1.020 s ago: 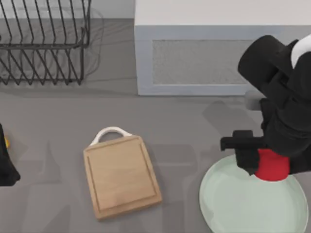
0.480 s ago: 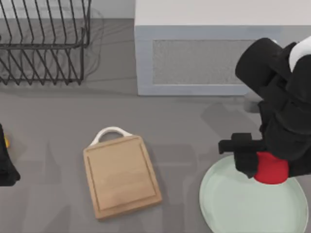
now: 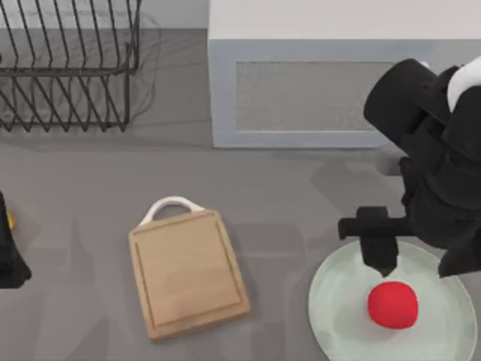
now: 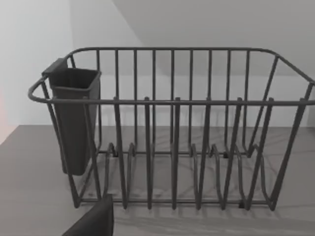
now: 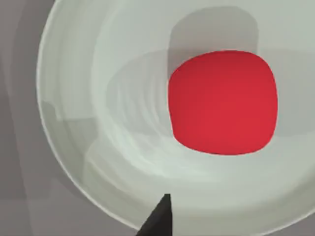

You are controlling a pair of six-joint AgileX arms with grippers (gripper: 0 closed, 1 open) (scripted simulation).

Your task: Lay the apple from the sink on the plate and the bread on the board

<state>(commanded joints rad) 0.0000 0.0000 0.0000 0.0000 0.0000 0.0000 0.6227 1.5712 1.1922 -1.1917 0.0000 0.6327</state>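
Red and rounded, the apple (image 3: 392, 305) lies free on the plate (image 3: 331, 308), just below my right gripper (image 3: 409, 259), whose fingers are spread. It looks light, firm and apt to roll, so any regrasp should pinch its middle. My left gripper (image 3: 7, 256) is parked far off at the table's left edge; I cannot tell its fingers' state.

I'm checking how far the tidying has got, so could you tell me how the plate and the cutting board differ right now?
The plate is round and pale green; the cutting board is rectangular light wood with a white loop handle. The plate holds the apple, while the board is bare. The plate lies under the right gripper at the table's right; the board lies nearer the middle. Both lie flat on the grey table.
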